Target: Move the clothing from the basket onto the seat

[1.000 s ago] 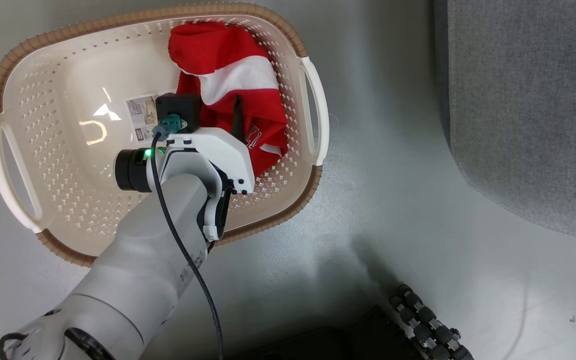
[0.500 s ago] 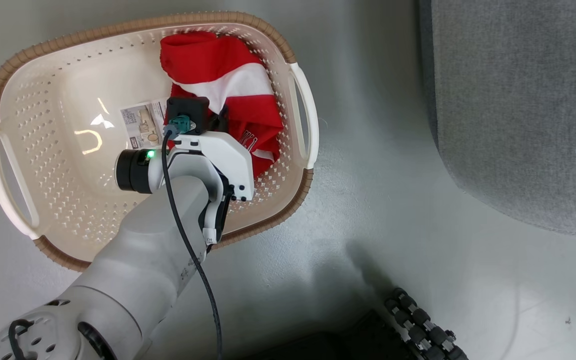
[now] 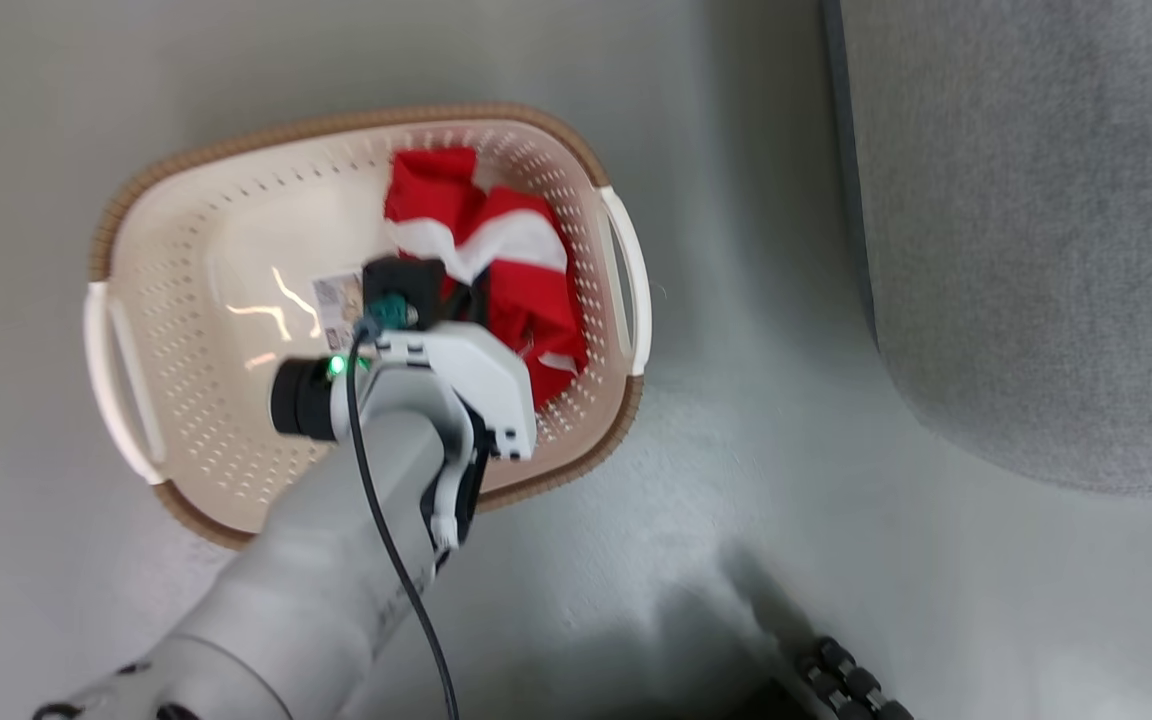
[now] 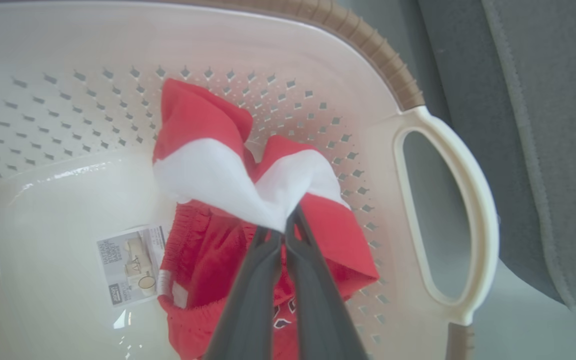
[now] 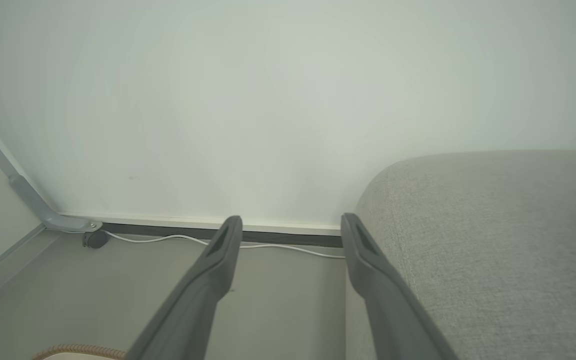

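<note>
Bright red cloth crossed by a broad white band was seen bunched in the basket (image 3: pixel 336 125). The clothing (image 4: pixel 208 170) lay against the perforated wall, toward two o'clock of the basket's floor in the head view. In the left wrist view the white band was drawn up into a pinched peak, with red folds falling away on either side. Below it a gathered red waistband with a small white tab was visible, and dark printed marks showed low on the cloth beside the fingers.

The left gripper (image 4: pixel 284 232) was clamped on the clothing, its two dark fingers pressed together on the white band at the peak. The garment's lower part appeared to rest on the basket's bottom, though this could not be settled.

The basket, cream-white with a brown rim and white handles at nine and three o'clock, was set on a pale grey floor (image 3: pixel 786 400). A paper label (image 4: pixel 130 270) was stuck to its bottom, just beside the clothing at nine o'clock of it.

The seat (image 3: pixel 1016 250), light grey and rounded at the corner, was placed at three o'clock of the basket, apart from it across a strip of floor. The right gripper (image 5: pixel 292 225) was held empty with its fingers wide apart, near the seat's rounded edge, and a white cable (image 5: pixel 268 247) was seen along the wall beyond.
</note>
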Controlling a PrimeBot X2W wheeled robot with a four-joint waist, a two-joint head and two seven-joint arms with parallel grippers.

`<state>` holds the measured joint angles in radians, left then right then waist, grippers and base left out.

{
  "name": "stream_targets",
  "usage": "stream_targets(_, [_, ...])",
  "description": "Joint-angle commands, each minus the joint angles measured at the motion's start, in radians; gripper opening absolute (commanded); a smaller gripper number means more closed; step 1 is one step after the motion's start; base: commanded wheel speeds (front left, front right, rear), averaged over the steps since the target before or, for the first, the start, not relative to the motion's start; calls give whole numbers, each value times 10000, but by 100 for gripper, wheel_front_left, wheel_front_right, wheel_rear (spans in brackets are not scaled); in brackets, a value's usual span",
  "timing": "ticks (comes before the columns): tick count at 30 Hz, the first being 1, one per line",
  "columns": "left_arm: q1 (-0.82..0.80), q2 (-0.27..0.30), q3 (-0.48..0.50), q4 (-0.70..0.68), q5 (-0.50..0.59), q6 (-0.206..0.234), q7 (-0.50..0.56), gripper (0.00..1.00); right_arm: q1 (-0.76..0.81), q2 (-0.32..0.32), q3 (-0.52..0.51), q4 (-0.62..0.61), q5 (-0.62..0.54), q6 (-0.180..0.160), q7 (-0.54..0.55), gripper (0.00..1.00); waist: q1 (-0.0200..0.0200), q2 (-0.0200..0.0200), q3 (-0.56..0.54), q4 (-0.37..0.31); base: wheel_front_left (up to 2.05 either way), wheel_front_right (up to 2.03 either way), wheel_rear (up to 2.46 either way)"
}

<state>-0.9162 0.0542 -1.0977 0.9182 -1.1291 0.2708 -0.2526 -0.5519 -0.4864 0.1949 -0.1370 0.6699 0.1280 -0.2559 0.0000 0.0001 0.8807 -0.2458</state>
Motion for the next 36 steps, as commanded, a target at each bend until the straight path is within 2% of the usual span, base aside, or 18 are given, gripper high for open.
stream_targets(1, [560,-39,299,-289,259,-15,-89,0,608,-296,17,-62,-46,27,-59,100,0,-1,-635,298,0,0,0])
stream_targets(14, [2443,-40,1633,-1155,1716,-350,-91,0,1319,-321,245,609,-296,27,-59,100,0,-1,-2980,942,0,0,0])
stream_targets(21, [3722,-40,2741,-1685,2803,-655,-91,0,1945,-126,522,1178,-536,27,-59,100,0,-1,-4446,1314,0,0,0])
stream_targets(36, [5879,-40,5188,-3192,5091,-1292,-91,0,3000,539,831,2229,-1214,27,-59,100,0,-1,-6742,1994,0,0,0])
